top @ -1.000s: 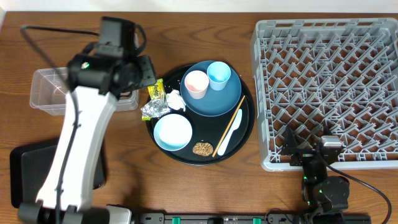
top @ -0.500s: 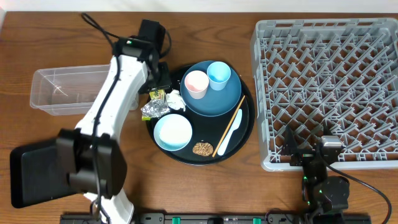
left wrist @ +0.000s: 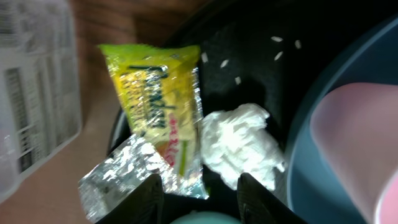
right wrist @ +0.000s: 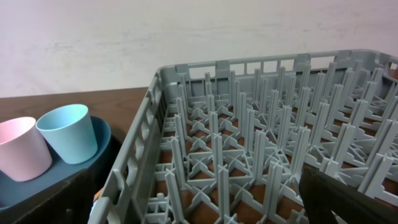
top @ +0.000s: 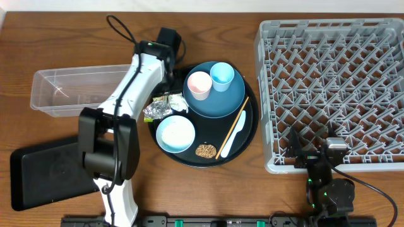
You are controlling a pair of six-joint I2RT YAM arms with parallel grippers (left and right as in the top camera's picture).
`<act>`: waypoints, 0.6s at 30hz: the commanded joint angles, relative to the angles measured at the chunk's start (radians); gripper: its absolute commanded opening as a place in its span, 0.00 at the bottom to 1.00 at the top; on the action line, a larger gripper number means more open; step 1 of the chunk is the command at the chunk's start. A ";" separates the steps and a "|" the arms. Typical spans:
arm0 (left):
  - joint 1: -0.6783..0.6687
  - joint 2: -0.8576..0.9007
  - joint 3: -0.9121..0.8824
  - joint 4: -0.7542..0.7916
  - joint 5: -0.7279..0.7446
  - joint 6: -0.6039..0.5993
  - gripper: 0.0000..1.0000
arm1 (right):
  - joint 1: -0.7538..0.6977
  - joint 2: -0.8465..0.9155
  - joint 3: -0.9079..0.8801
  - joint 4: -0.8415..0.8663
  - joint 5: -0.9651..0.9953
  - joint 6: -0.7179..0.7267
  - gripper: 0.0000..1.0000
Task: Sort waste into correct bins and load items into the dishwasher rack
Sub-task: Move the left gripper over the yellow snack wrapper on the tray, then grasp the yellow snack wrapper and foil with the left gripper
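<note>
Overhead and wrist views of a two-arm sorting station on a brown wooden tabletop [top: 202, 189].

**Left arm.** It reaches over the left rim of the big round black tray [top: 251, 126]. The left claw [left wrist: 202, 202] is partly open and grips nothing. Its two dark fingertips [left wrist: 146, 199] hang above the waste, and the lower end of the wrapper lies in the gap between them.

**Waste.** All of it lies on the round tray.
- The small yellow-green snack wrapper [left wrist: 158, 118] lies flat at the left edge.
- The crumpled silver foil [left wrist: 121, 174] overlaps the wrapper's lower left corner.
- The crumpled white tissue [left wrist: 242, 146] lies just to the right of the wrapper, beside the plate.
- A few white rice grains [left wrist: 277, 46] are scattered on the bare tray beyond the tissue.
- The brown round food scrap [top: 205, 150] lies at the near rim.

**Items.**
- The large dark-blue plate [top: 218, 104] carries the small pale pink cup [top: 199, 84] and the small light-blue cup [top: 221, 76], upright and side by side.
- The light-blue bowl with a white inside [top: 175, 133] stands upright in front of the plate.
- The wooden chopstick [top: 233, 126] and the white plastic knife [top: 226, 150] lie slantwise and close together on the tray's right side.

**Bins.** The clear rectangular plastic tub [top: 69, 91] sits left of the tray. The shallow black rectangular tray [top: 44, 176] sits at the near left corner, partly under the arm.

**Rack.** The large square grey plastic dishwasher rack [top: 334, 82] occupies the right of the tabletop, and no dish stands among its pegs.

**Right arm.** It rests at the rack's near edge. The right claw [right wrist: 199, 205] is spread wide and holds nothing.
</note>
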 commanded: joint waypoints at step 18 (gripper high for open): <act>-0.008 0.018 -0.010 0.044 -0.095 0.016 0.41 | -0.009 -0.001 -0.002 -0.002 0.004 -0.013 0.99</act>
